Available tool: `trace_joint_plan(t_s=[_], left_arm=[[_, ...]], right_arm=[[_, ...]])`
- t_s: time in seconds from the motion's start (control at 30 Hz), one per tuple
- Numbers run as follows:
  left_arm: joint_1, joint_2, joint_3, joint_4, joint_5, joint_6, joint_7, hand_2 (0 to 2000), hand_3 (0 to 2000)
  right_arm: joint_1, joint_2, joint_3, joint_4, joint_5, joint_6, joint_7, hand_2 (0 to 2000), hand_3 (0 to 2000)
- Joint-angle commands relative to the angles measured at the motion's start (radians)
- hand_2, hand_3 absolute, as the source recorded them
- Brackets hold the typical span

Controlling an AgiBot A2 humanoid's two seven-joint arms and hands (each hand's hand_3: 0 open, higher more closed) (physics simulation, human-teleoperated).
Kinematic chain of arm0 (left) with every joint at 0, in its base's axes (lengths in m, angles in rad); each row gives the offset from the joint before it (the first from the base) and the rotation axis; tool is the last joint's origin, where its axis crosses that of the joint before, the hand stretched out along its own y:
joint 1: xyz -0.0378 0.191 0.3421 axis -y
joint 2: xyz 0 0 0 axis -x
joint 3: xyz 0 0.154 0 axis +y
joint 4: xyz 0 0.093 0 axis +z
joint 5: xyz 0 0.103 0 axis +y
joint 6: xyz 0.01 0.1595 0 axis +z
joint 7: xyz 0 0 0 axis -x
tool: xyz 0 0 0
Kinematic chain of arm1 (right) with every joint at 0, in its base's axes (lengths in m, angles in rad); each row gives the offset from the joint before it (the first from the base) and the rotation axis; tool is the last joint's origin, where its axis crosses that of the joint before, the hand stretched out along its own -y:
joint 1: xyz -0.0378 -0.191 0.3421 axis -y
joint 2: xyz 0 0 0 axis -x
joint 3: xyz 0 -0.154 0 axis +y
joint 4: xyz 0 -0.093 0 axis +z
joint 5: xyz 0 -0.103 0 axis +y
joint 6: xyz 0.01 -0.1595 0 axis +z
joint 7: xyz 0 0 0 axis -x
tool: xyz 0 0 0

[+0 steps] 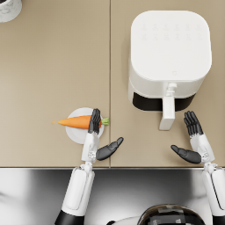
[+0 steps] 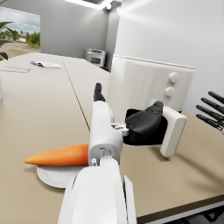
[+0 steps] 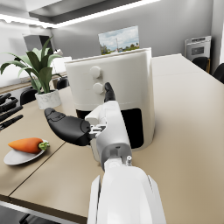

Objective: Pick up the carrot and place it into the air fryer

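Note:
An orange carrot (image 1: 75, 121) with a green stub lies on a small white plate (image 1: 77, 134) left of centre; it also shows in the left wrist view (image 2: 57, 155) and the right wrist view (image 3: 26, 145). My left hand (image 1: 96, 136) is spread, its fingers reaching over the carrot's green end and its thumb out to the right; nothing is gripped. The white air fryer (image 1: 169, 59) stands at the upper right, its drawer shut and its handle (image 1: 168, 112) facing me. My right hand (image 1: 193, 141) hovers spread and holding nothing just right of the handle.
A white pot (image 1: 9, 9) stands at the far left corner of the tan table. A seam (image 1: 110, 79) runs down the table between plate and fryer. The metal front edge (image 1: 132, 184) lies below both hands.

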Motion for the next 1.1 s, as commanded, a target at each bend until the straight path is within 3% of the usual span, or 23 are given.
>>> trace_joint_plan(t_s=[0.03,0.83,0.9,1.0,1.1], left_arm=[[0.000,0.000,0.000,0.000,0.000,0.000,0.000,0,0],[0.002,0.001,0.030,0.016,0.000,0.000,0.000,0,0],[-0.003,0.005,-0.015,0.007,0.000,-0.049,-0.049,0,0],[-0.001,0.015,-0.066,0.030,0.000,-0.082,-0.082,0,0],[-0.006,0.021,-0.100,0.032,0.088,-0.094,-0.094,0,0]], right_arm=[[0.000,0.000,0.000,0.000,0.000,0.000,0.000,0,0],[0.002,-0.001,0.030,-0.016,0.000,0.000,0.000,0,0],[0.011,-0.013,0.030,-0.005,0.000,-0.048,0.049,0,0],[0.030,-0.033,0.030,-0.063,0.000,-0.081,0.082,0,0],[0.051,-0.054,0.037,-0.104,0.133,-0.093,0.094,0,0]])
